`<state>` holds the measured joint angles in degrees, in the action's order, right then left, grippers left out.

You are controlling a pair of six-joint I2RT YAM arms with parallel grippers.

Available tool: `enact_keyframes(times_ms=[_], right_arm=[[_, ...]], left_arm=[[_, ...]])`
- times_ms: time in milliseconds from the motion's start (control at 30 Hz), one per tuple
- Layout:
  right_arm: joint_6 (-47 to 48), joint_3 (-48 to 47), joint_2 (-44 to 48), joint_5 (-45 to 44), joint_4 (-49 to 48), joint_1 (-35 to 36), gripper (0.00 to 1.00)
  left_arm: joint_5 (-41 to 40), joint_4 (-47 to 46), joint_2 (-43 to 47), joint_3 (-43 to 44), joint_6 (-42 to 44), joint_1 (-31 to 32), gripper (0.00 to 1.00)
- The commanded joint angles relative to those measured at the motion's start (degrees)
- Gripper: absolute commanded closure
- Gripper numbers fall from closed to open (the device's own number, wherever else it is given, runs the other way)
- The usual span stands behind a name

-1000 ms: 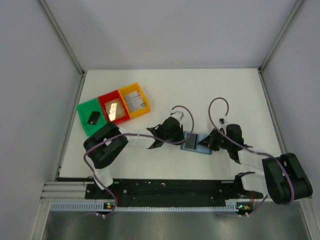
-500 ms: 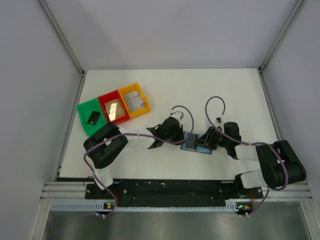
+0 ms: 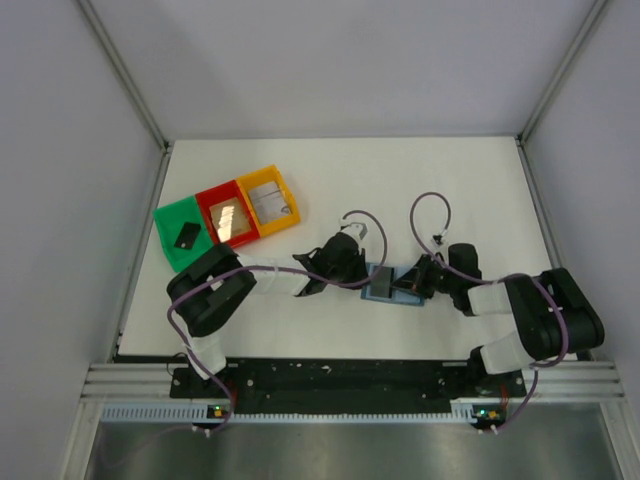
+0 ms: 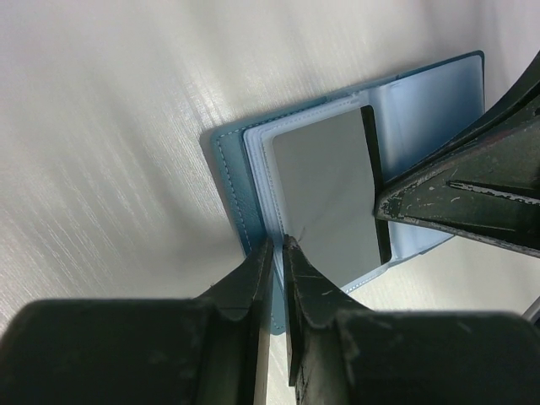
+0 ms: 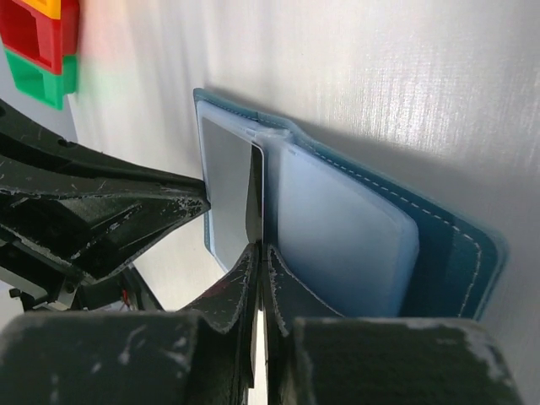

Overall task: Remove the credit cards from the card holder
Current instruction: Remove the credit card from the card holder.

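Overhead: card holder [image 3: 382, 296] lies open mid-table [image 3: 450, 190], between your left gripper [image 3: 367, 274] and right gripper [image 3: 401, 283]; trays [image 3: 161, 226] well apart, far left. White walls [image 3: 340, 60] enclose white tabletop.
Left wrist: left jaws pinch holder's near edge, likely pinning it.
Right wrist: right jaws, pressed together, nip credit card [image 5: 228, 186] by dark edge, ready for extraction.

There is one card holder [image 3: 392, 286] with one grey card [image 4: 325, 198] showing. Three trays: one green [image 3: 168, 225], one red [image 3: 205, 213], one yellow [image 3: 258, 176], each holding one item. Two tools: left tool [image 4: 277, 253], right tool [image 5: 257, 253].
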<state>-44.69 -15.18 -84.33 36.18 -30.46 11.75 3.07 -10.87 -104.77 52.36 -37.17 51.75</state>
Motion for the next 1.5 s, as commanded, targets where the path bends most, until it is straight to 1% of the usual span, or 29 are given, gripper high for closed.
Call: enact_keyframes(times_ms=[0,67,233,367,533,633,800,1000,1067,1300,1467], right_arm=[[1.1,-1.2,1.9,-0.8,-0.6,-0.1,1.00],[2.1,-0.9,3.6,-1.9,1.4,-0.5,1.00],[4.0,0.1,8.6,-3.4,6.4,-2.4,1.00],[6.3,-0.7,12.6,-5.8,13.1,-2.9,1.00],[7.7,-2.7,15.1,-8.8,21.5,-2.8,1.00],[7.8,-2.8,15.0,-7.6,20.4,-2.8,1.00],[6.8,-3.1,11.3,-5.3,16.7,-2.8,1.00],[7.3,-3.3,10.7,-4.8,15.7,-2.8,1.00],[7.4,-3.2,10.6,-4.5,15.3,-2.8,1.00],[7.9,-3.5,10.2,-3.3,15.3,-2.8,1.00],[8.1,-3.5,9.9,-3.0,15.3,-2.9,1.00]], left_arm=[[0.4,15.0,-5.1,-4.1,1.4,0.1,0.87],[0.6,14.5,-4.9,-5.0,1.0,-0.4,0.88],[1.5,13.7,-4.7,-6.2,0.4,-1.7,0.88],[1.7,13.5,-4.4,-6.5,0.6,-2.1,0.88],[2.0,13.4,-4.1,-6.2,0.9,-2.3,0.88],[2.2,13.2,-3.6,-6.0,1.0,-2.3,0.88],[2.1,12.5,0.6,-6.0,1.0,-2.3,0.87],[5.6,11.4,6.1,-3.2,0.1,-1.6,0.74],[7.8,8.8,6.2,-2.1,-1.0,-1.4,0.70],[11.4,7.3,3.4,2.2,-2.3,-1.0,0.69],[10.3,6.6,5.9,3.0,-2.1,-0.7,0.69]])
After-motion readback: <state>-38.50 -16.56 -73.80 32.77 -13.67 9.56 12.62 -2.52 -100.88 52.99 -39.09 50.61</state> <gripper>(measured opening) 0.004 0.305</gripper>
